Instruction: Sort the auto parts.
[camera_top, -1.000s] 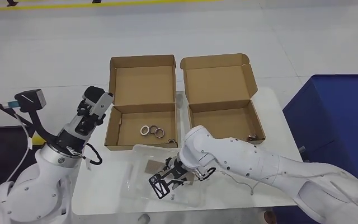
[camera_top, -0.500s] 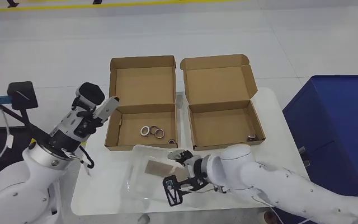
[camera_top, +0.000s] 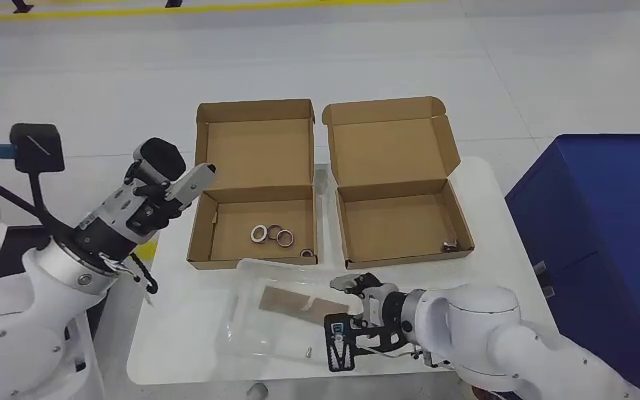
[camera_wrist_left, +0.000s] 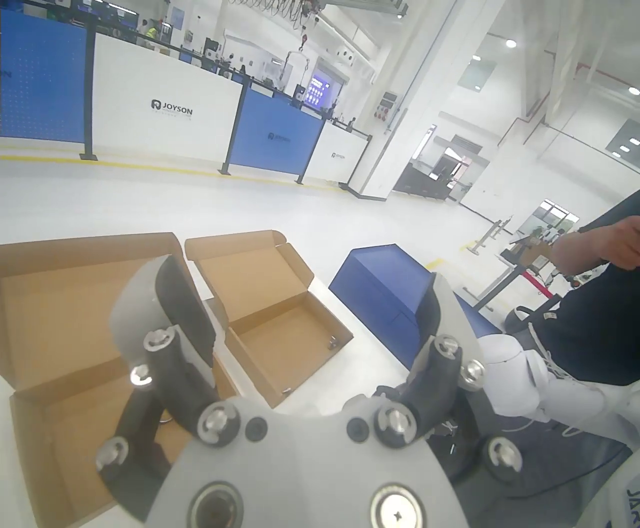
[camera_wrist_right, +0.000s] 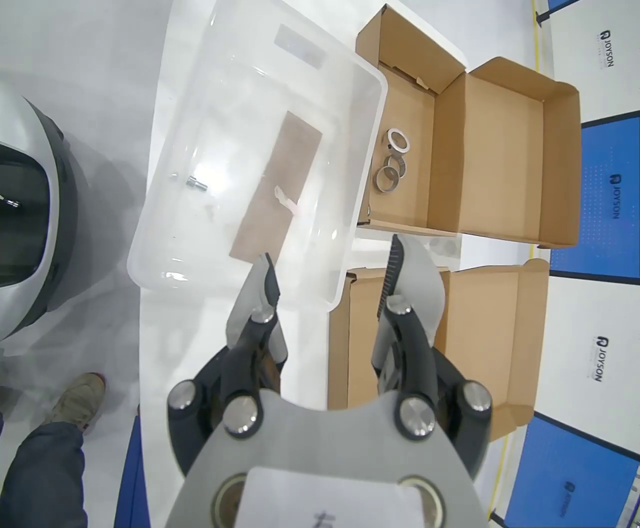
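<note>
One little bolt (camera_wrist_right: 196, 184) lies on its side on the floor of the clear tub (camera_wrist_right: 378, 85), near a side wall and apart from the brown card strip (camera_wrist_right: 287, 165) in the middle. It looks like metal, so I think it is hard, will not bend or break, and is very light. It is tiny, smooth and round, so it may roll or slip out of a pinch. I think the best place to hold it is across its thin stem, close under the fat head, with one finger on each side. The tub floor is shiny, so the bolt could slide away if a finger pokes it first. The right claw (camera_wrist_right: 330, 255) hangs over one end of the tub with its two fingers wide apart and nothing between them. The left claw (camera_wrist_left: 300, 280) is up in the air beside the ring box (camera_top: 230, 228), fingers spread wide too, holding nothing. Some metal rings (camera_wrist_right: 392, 160) sit in that box. The other box (camera_top: 400, 228) has a few small bits (camera_top: 452, 243) in one corner, and I think the bolt belongs with them
</note>
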